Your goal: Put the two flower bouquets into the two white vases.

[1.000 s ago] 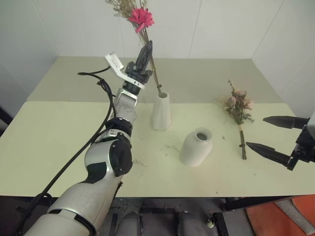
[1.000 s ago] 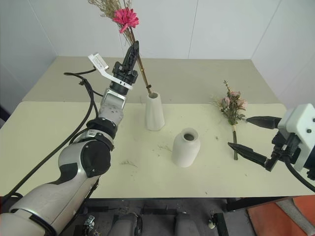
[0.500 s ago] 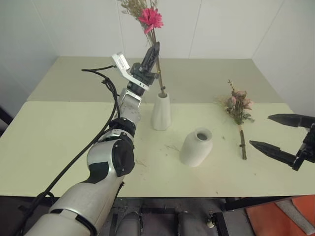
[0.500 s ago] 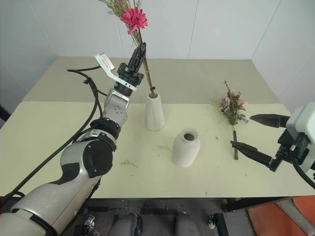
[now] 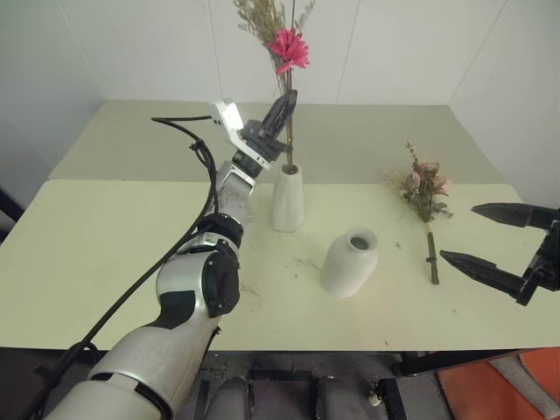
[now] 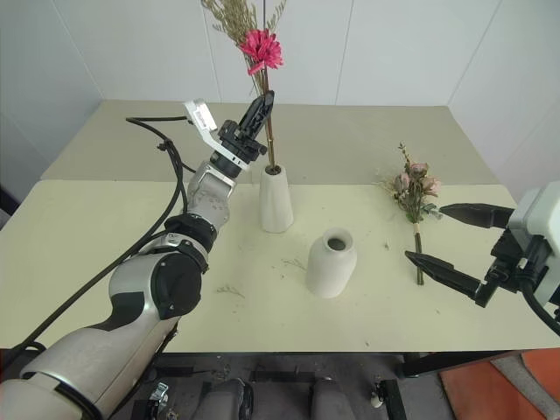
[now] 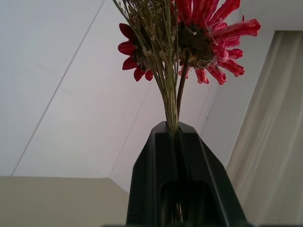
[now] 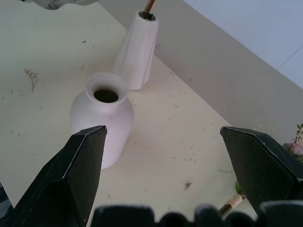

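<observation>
The dried-sprig bouquet (image 5: 285, 52) with its magenta daisy stands nearly upright, its stem ends inside the neck of the tall slim white vase (image 5: 286, 199). My left gripper (image 5: 284, 109) is shut on its stems just above the vase mouth; the left wrist view shows the stems (image 7: 171, 109) pinched between the black fingers. The round white vase (image 5: 349, 262) stands empty nearer the front. The pink rose bouquet (image 5: 423, 194) lies flat on the table at the right. My right gripper (image 5: 499, 241) hovers open just right of its stem, holding nothing.
The pale green table (image 5: 105, 254) has a second table butted behind it. Small dried crumbs (image 5: 306, 262) lie scattered near the vases. White walls close in behind and at the right.
My left gripper has swung right and tipped the dried bouquet from leaning left to nearly upright over the tall vase. The right gripper has stayed put.
</observation>
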`<state>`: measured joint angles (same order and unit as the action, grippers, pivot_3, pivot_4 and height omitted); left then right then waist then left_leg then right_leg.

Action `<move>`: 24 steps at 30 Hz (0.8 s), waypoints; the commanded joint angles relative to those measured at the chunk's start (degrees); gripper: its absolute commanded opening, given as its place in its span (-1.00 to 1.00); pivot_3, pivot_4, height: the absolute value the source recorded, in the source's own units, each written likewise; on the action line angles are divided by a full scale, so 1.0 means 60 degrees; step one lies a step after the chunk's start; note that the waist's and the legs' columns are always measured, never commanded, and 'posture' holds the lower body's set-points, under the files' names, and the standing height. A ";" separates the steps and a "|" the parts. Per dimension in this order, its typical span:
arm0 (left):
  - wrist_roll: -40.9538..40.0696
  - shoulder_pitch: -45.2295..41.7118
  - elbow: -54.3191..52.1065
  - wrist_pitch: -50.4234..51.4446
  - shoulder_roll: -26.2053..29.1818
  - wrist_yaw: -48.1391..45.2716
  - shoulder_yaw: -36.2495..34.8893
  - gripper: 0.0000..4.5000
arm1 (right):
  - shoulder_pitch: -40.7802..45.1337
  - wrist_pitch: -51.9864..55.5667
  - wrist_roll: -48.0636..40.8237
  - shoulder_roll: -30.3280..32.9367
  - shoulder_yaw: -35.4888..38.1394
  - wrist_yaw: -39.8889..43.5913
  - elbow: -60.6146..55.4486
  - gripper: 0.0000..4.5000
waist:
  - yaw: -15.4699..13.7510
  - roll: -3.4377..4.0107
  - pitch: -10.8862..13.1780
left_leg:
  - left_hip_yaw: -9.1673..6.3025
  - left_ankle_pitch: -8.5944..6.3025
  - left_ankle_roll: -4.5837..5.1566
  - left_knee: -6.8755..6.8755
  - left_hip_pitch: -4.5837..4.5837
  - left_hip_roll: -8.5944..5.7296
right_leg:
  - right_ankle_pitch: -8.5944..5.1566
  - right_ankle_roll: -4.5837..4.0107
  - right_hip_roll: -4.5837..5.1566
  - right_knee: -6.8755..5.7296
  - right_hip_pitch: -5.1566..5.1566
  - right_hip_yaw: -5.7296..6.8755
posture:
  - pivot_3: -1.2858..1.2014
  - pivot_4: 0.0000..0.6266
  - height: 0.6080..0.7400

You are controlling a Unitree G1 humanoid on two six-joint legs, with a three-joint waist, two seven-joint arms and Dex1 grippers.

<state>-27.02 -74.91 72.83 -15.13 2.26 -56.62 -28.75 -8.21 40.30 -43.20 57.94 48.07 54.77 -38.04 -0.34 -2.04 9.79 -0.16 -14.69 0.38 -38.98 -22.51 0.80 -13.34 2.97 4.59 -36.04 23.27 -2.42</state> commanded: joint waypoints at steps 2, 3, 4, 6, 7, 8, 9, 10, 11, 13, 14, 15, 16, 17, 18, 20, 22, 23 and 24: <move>0.0386 0.0095 -0.0132 -0.0387 0.0100 -0.0254 0.0361 -0.99 | -0.0012 -0.0013 -0.0106 -0.0004 0.0418 -0.0135 -0.0196 1.00 | -0.0001 0.0000 0.0000 | 0.0000 0.0000 0.0000 0.0000 0.0001 0.0000 | 0.0000 0.0000 0.0000 0.0000 0.0000 0.0000 | 0.03 -0.52 1.00; 0.0443 0.0137 -0.0136 -0.0435 0.0088 -0.0272 0.0417 -0.99 | -0.0028 -0.0019 -0.0111 -0.0008 0.0432 -0.0131 -0.0188 1.00 | -0.0002 0.0000 0.0000 | 0.0000 0.0000 0.0000 0.0000 0.0001 0.0000 | 0.0000 0.0000 0.0000 0.0000 0.0000 0.0000 | 0.03 -0.52 1.00; 0.0484 0.0163 -0.0136 -0.0482 0.0077 -0.0253 0.0452 -0.99 | -0.0047 -0.0023 -0.0107 -0.0009 0.0440 -0.0125 -0.0182 1.00 | -0.0008 0.0000 0.0000 | 0.0000 0.0000 0.0000 0.0000 0.0001 0.0000 | 0.0000 0.0000 0.0000 -0.0001 0.0000 0.0000 | 0.03 -0.52 1.00; 0.0569 0.0208 -0.0144 -0.0576 0.0054 -0.0229 0.0513 -0.99 | -0.0074 -0.0025 -0.0106 -0.0002 0.0448 -0.0123 -0.0173 1.00 | -0.0020 0.0000 0.0000 | 0.0000 0.0000 0.0000 -0.0001 0.0000 0.0000 | 0.0000 0.0000 0.0000 -0.0001 0.0000 0.0000 | 0.03 -0.52 1.00; 0.0582 0.0222 -0.0155 -0.0617 0.0026 -0.0237 0.0530 -0.99 | -0.0087 -0.0029 -0.0107 0.0003 0.0459 -0.0114 -0.0162 1.00 | -0.0024 0.0000 0.0000 | 0.0000 0.0000 0.0000 0.0000 0.0000 0.0000 | 0.0000 0.0000 0.0000 -0.0001 0.0000 0.0000 | 0.03 -0.52 1.00; 0.0588 0.0236 -0.0166 -0.0654 -0.0007 -0.0237 0.0543 -0.99 | -0.0095 -0.0034 -0.0107 0.0010 0.0461 -0.0109 -0.0150 1.00 | -0.0028 0.0000 0.0000 | 0.0000 0.0000 0.0000 0.0000 0.0000 0.0000 | 0.0000 0.0000 0.0000 0.0000 0.0000 0.0000 | 0.03 -0.52 1.00; 0.0590 0.0247 -0.0174 -0.0685 -0.0041 -0.0239 0.0557 -0.99 | -0.0103 -0.0047 -0.0102 0.0018 0.0465 -0.0098 -0.0131 1.00 | -0.0030 0.0000 0.0000 | 0.0000 0.0000 0.0001 0.0000 0.0000 0.0000 | 0.0000 0.0000 0.0000 0.0000 0.0000 0.0000 | 0.03 -0.52 1.00; 0.0592 0.0253 -0.0177 -0.0708 -0.0063 -0.0239 0.0566 -0.99 | -0.0109 -0.0057 -0.0099 0.0024 0.0467 -0.0092 -0.0117 1.00 | -0.0035 0.0000 0.0000 | 0.0000 0.0000 0.0001 0.0000 -0.0001 0.0000 | 0.0000 0.0000 0.0000 0.0000 0.0000 0.0000 | 0.03 -0.52 1.00; 0.0654 0.0293 -0.0188 -0.0796 -0.0087 -0.0274 0.0626 -0.99 | -0.0115 -0.0068 -0.0089 0.0032 0.0451 -0.0096 -0.0110 1.00 | -0.0038 0.0000 0.0000 | 0.0000 0.0000 0.0001 -0.0001 -0.0001 0.0000 | 0.0000 0.0000 0.0000 0.0000 0.0000 0.0000 | 0.03 -0.52 1.00; 0.0772 0.0381 -0.0206 -0.0933 -0.0124 -0.0386 0.0737 -0.99 | -0.0126 -0.0079 -0.0072 0.0044 0.0426 -0.0103 -0.0102 1.00 | -0.0037 0.0000 0.0000 | 0.0000 0.0000 0.0001 -0.0001 0.0000 0.0000 | 0.0000 0.0000 0.0000 -0.0001 0.0000 0.0000 | 0.03 -0.52 1.00; 0.0801 0.0410 -0.0215 -0.0972 -0.0138 -0.0430 0.0764 -0.99 | -0.0137 -0.0089 -0.0058 0.0046 0.0426 -0.0092 -0.0094 1.00 | -0.0034 0.0000 0.0000 | 0.0000 0.0000 0.0001 -0.0001 0.0000 0.0000 | 0.0000 0.0000 0.0000 -0.0001 0.0000 0.0000 | 0.03 -0.52 1.00; 0.0753 0.0428 -0.0241 -0.0930 -0.0142 -0.0499 0.0739 -0.99 | -0.0153 -0.0089 -0.0057 0.0037 0.0436 -0.0087 -0.0098 1.00 | -0.0028 0.0000 0.0000 | 0.0000 0.0000 0.0001 -0.0001 0.0001 0.0000 | 0.0000 0.0000 0.0000 -0.0001 0.0000 0.0000 | 0.03 -0.52 1.00; 0.0680 0.0437 -0.0274 -0.0867 -0.0137 -0.0586 0.0698 -0.99 | -0.0163 -0.0076 -0.0065 0.0034 0.0448 -0.0087 -0.0098 1.00 | -0.0023 0.0000 0.0000 | 0.0000 0.0000 0.0001 0.0000 0.0001 0.0000 | 0.0000 0.0000 0.0000 -0.0001 0.0000 -0.0001 | 0.03 -0.52 1.00; 0.0617 0.0450 -0.0310 -0.0806 -0.0122 -0.0700 0.0669 -0.82 | -0.0175 -0.0076 -0.0064 0.0033 0.0461 -0.0078 -0.0096 1.00 | -0.0021 0.0000 0.0000 | 0.0000 0.0000 0.0001 0.0000 0.0001 0.0001 | 0.0000 0.0000 -0.0001 -0.0001 0.0000 -0.0001 | 0.03 -0.52 1.00; 0.0579 0.0459 -0.0332 -0.0768 -0.0109 -0.0780 0.0652 -0.75 | -0.0182 -0.0076 -0.0064 0.0033 0.0469 -0.0074 -0.0094 1.00 | -0.0024 0.0000 0.0000 | 0.0000 -0.0001 0.0001 0.0000 0.0001 0.0001 | 0.0000 0.0000 -0.0001 -0.0002 0.0000 -0.0001 | 0.03 -0.52 1.00; 0.0597 0.0548 -0.0373 -0.0772 -0.0040 -0.0854 0.0665 -0.52 | -0.0182 -0.0080 -0.0059 0.0032 0.0470 -0.0089 -0.0088 1.00 | -0.0032 0.0000 0.0000 | 0.0000 0.0000 0.0001 -0.0001 0.0000 0.0000 | 0.0000 0.0000 -0.0001 -0.0001 0.0000 -0.0001 | 0.03 -0.52 1.00; 0.0619 0.0663 -0.0423 -0.0778 0.0056 -0.0931 0.0676 -0.26 | -0.0198 -0.0104 -0.0013 0.0038 0.0436 -0.0086 -0.0091 1.00 | -0.0027 0.0000 0.0000 | 0.0000 -0.0001 0.0001 0.0000 0.0001 0.0000 | 0.0000 0.0000 -0.0001 -0.0001 0.0000 -0.0001 | 0.03 -0.52 1.00; 0.0636 0.0721 -0.0458 -0.0796 0.0100 -0.1002 0.0697 -0.12 | -0.0199 -0.0117 0.0013 0.0044 0.0403 -0.0087 -0.0082 1.00 | -0.0026 0.0000 0.0000 | 0.0000 -0.0001 0.0001 0.0000 0.0001 0.0001 | 0.0000 0.0000 -0.0001 -0.0001 0.0000 -0.0001 | 0.03 -0.52 1.00; 0.0648 0.0757 -0.0486 -0.0807 0.0125 -0.1054 0.0714 0.00 | -0.0199 -0.0126 0.0028 0.0047 0.0382 -0.0089 -0.0074 1.00 | -0.0025 0.0000 0.0000 | 0.0000 -0.0001 0.0001 0.0000 0.0002 0.0001 | 0.0000 0.0000 -0.0002 -0.0002 0.0000 -0.0002 | 0.03 -0.52 1.00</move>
<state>-22.66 -70.19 71.88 -19.56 2.49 -61.93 -24.69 -9.63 40.29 -43.42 57.94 48.11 54.51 -38.10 -0.49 -2.04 9.79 -0.16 -14.69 0.39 -38.98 -22.50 0.81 -13.33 2.97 4.58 -36.06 23.27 -2.43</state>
